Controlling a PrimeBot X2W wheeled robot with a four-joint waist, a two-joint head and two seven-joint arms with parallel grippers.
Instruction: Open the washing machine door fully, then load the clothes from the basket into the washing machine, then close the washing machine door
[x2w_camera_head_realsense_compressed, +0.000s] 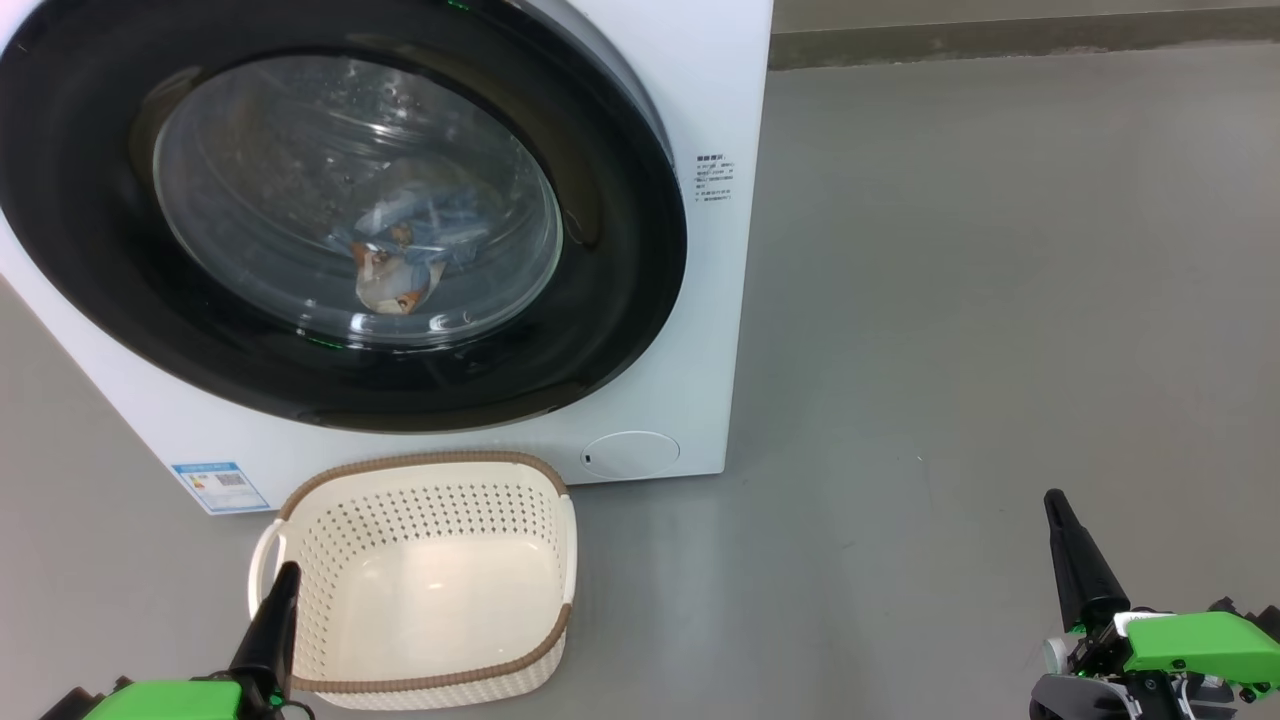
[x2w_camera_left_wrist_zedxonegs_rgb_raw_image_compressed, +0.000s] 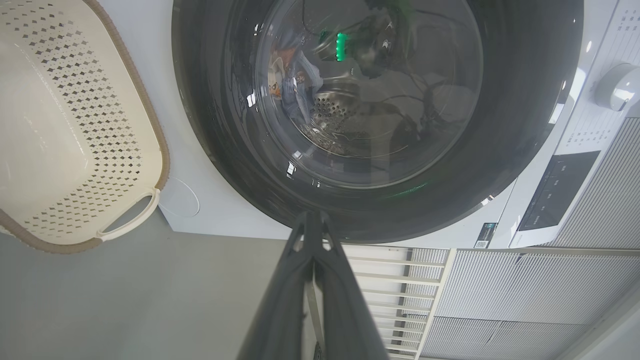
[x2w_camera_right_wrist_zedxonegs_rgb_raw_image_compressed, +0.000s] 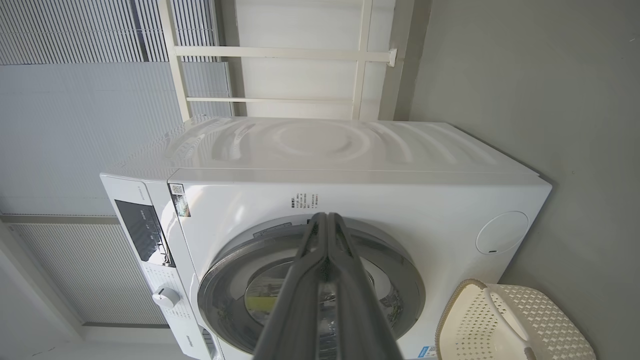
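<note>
White steel fronts the head view: the washing machine (x2w_camera_head_realsense_compressed: 720, 100) stands on the grey floor (x2w_camera_head_realsense_compressed: 950, 300) with the washing machine door (x2w_camera_head_realsense_compressed: 620, 300) seated closed against its front. Behind the glass bowl lie the clothes (x2w_camera_head_realsense_compressed: 410, 250), light blue with orange patches, low in the drum. The basket (x2w_camera_head_realsense_compressed: 430, 490) sits on the floor just before the machine, below the door, its bare cream bottom showing. A blue label sticker (x2w_camera_head_realsense_compressed: 220, 487) is at the machine's lower corner, beside the basket. The left end effector (x2w_camera_head_realsense_compressed: 289, 572) hangs over the basket's left rim, fingers pressed together into one spike. The right end effector (x2w_camera_head_realsense_compressed: 1053, 498) is well apart, above bare floor, fingers likewise together.

Left wrist view: the left end effector (x2w_camera_left_wrist_zedxonegs_rgb_raw_image_compressed: 312, 217) points at the door's black rim (x2w_camera_left_wrist_zedxonegs_rgb_raw_image_compressed: 525, 125), tips meeting. The clothes (x2w_camera_left_wrist_zedxonegs_rgb_raw_image_compressed: 290, 85) show through the glass against the perforated drum (x2w_camera_left_wrist_zedxonegs_rgb_raw_image_compressed: 330, 107). The basket (x2w_camera_left_wrist_zedxonegs_rgb_raw_image_compressed: 162, 150) lies beside the machine.

Right wrist view: the right end effector (x2w_camera_right_wrist_zedxonegs_rgb_raw_image_compressed: 327, 217), tips closed on nothing, points at the machine's front, near the edge of the shut door (x2w_camera_right_wrist_zedxonegs_rgb_raw_image_compressed: 225, 285). The basket (x2w_camera_right_wrist_zedxonegs_rgb_raw_image_compressed: 530, 315) rests by the machine's base.
</note>
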